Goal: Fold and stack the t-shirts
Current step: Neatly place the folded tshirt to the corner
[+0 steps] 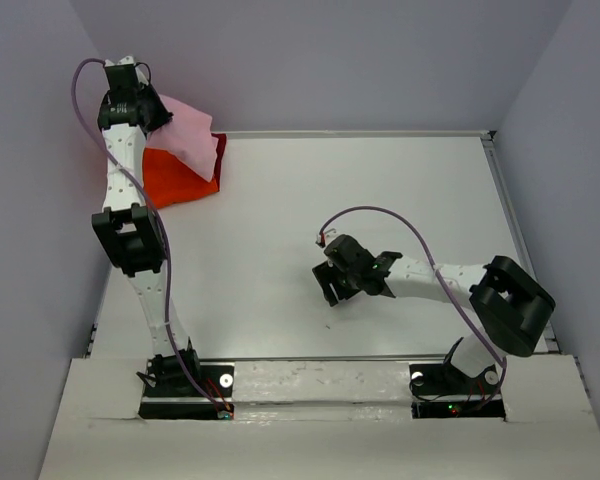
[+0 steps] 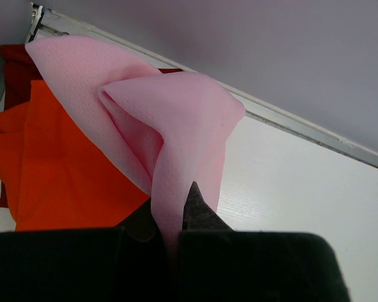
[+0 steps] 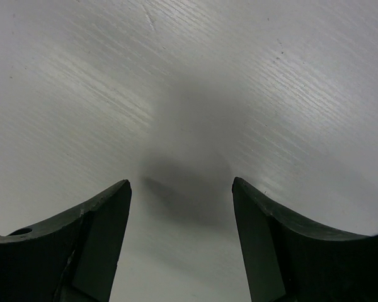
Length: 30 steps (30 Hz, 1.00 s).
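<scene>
My left gripper [image 1: 152, 112] is at the far left corner, shut on the light pink t-shirt [image 1: 192, 135], which hangs lifted from it. In the left wrist view the pink shirt [image 2: 170, 119] is pinched between the jaws of my left gripper [image 2: 173, 214]. Under it lies the bright orange t-shirt [image 1: 175, 178] [image 2: 57, 170], on the table. A dark red t-shirt [image 1: 219, 150] [image 2: 16, 72] shows only as an edge behind them. My right gripper [image 1: 332, 290] [image 3: 181, 189] is open and empty, close above the bare white table, mid-right.
The white table [image 1: 380, 200] has a raised rail along its far edge [image 2: 302, 129] and right edge [image 1: 510, 220]. Grey walls enclose the left, back and right. The left arm [image 1: 130, 240] stretches along the left wall.
</scene>
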Available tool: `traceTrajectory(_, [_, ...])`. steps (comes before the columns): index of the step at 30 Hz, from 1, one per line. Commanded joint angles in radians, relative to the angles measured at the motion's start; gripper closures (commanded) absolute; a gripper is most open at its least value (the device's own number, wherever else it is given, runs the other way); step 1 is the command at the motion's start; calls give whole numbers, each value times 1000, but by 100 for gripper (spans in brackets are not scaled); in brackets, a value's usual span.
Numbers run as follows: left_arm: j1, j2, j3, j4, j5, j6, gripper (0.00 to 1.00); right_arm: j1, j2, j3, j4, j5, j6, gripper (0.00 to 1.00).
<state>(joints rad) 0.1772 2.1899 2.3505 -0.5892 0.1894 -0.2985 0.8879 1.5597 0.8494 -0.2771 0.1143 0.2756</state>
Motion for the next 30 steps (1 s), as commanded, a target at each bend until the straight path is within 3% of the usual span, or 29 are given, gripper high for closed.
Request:
traceTrajectory(1, [11,-85,-3,40,27,-7,100,9,-9,8,39,-4,-9,29])
traceTrajectory(7, [38,-29,-28,20,25,2,100,9,-7,8,36,-2,-9,29])
traceTrajectory(14, [61,30,-66,-8,-73,24,100,9,-23,5,36,2,-9,29])
traceTrajectory(30, [70,186,-22,-18,-171,36,100,9,-27,7,35,-1,-10,29])
